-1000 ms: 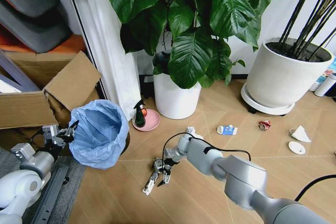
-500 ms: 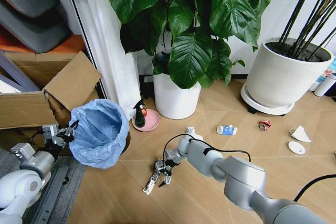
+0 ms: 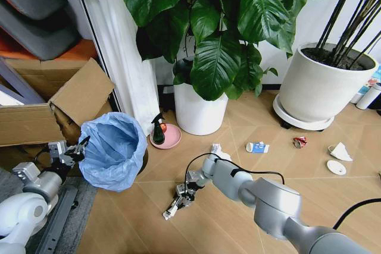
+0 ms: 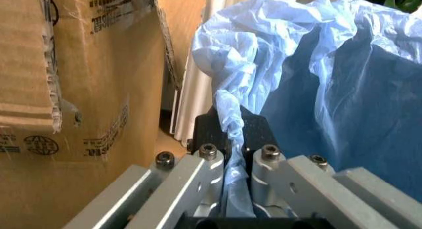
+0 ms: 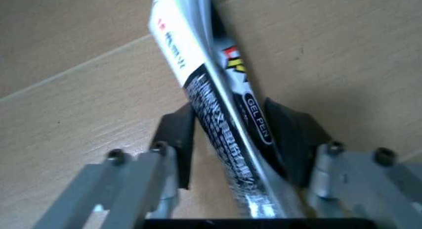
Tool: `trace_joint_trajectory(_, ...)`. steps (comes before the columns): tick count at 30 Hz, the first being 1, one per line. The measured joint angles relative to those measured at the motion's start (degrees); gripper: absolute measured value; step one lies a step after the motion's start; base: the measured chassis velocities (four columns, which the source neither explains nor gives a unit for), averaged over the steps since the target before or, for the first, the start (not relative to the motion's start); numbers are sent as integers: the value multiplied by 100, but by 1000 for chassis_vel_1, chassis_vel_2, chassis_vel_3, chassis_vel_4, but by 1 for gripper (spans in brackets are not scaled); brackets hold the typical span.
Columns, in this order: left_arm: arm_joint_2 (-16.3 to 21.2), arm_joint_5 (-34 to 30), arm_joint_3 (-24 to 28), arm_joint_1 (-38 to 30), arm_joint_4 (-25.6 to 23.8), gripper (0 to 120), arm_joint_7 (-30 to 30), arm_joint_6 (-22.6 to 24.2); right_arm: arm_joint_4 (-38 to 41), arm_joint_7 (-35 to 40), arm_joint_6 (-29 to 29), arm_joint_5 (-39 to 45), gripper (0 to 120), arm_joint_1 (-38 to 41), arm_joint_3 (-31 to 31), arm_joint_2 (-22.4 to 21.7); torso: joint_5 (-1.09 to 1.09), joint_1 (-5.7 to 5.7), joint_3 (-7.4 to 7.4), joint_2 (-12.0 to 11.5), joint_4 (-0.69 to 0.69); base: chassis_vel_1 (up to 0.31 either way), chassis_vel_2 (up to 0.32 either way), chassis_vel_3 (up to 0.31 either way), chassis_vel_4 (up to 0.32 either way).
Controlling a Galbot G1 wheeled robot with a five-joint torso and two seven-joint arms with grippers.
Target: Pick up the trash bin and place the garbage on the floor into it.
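Right gripper [image 3: 182, 196] had its jaws closing on a gel pen wrapper [image 5: 218, 105], light, slick stuff; trash bin [image 3: 113, 150] at its 10 o'clock, left gripper [image 4: 236, 140] pinching the bag rim.

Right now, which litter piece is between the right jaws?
The silver gel-pen wrapper, with the right gripper closing on it; the carton and can lie farther away.

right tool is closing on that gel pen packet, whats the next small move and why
Probably finish the grip, then lift it a little off the floor. In the right wrist view the right tool has its pads on both sides of the gel pen packet, which looks low over the floor. The left tool grips the trash bin liner, so the bin is ready.
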Motion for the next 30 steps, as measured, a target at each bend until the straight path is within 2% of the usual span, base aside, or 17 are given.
trace_joint_trajectory(2,0,0,9,-1,-1,0,-1,1,2,-23,-15,28,26,5,0,-1,0,0,0,0,0,0,0,0,0)
trace_joint_trajectory(3,0,0,9,-1,-1,0,-1,1,2,-23,-15,28,26,5,0,-1,0,0,0,0,0,0,0,0,0)
trace_joint_trajectory(5,11,1,16,-1,-1,0,-2,3,13,-66,-33,64,17,7,0,-6,0,0,0,0,0,0,0,0,0)
trace_joint_trajectory(7,14,2,18,-2,-1,0,-2,3,23,-79,-38,83,14,9,1,-15,0,0,0,0,0,0,0,0,0)
trace_joint_trajectory(8,29,4,27,-3,-2,0,-2,7,67,-133,-57,197,2,7,9,-62,-1,0,0,0,0,0,0,0,0)
trace_joint_trajectory(9,37,7,31,0,-5,0,-2,7,104,-156,-65,247,0,-4,11,-88,0,0,0,0,0,0,0,0,0)
trace_joint_trajectory(14,97,11,62,24,-9,0,-2,11,357,-246,-90,447,0,-58,22,-254,0,0,0,0,1,0,0,0,0)
trace_joint_trajectory(18,272,13,172,34,65,0,0,17,1022,-334,-115,988,0,-61,200,-730,1,0,1,0,-1,0,0,0,0)
trace_joint_trajectory(19,272,13,172,34,65,0,0,17,1022,-334,-115,988,0,-61,200,-730,1,0,1,0,-1,0,0,0,0)
trace_joint_trajectory(20,365,38,281,31,139,0,6,21,1492,-342,-177,1326,0,-35,401,-1028,0,0,0,0,0,0,0,0,0)
trace_joint_trajectory(22,444,55,339,34,187,0,10,24,2021,-346,-289,1664,0,-31,548,-1356,0,0,1,-1,-2,0,0,0,0)
trace_joint_trajectory(23,444,55,339,34,187,0,10,24,2021,-346,-289,1664,0,-31,548,-1356,0,0,1,-1,-2,0,0,0,0)
trace_joint_trajectory(26,545,61,341,117,188,0,14,26,2716,-414,-316,2147,0,-34,828,-1773,3,0,0,0,1,0,0,0,0)
trace_joint_trajectory(27,587,62,350,134,189,0,13,30,3013,-423,-328,2291,0,-89,1005,-1966,-3,0,0,0,2,0,0,0,0)
trace_joint_trajectory(28,587,62,350,134,189,0,13,30,3013,-423,-328,2291,0,-89,1005,-1966,-3,0,0,0,2,0,0,0,0)
trace_joint_trajectory(30,686,62,421,128,212,0,13,32,3458,-418,-362,2475,0,-256,1397,-2309,5,0,0,0,3,0,0,0,0)
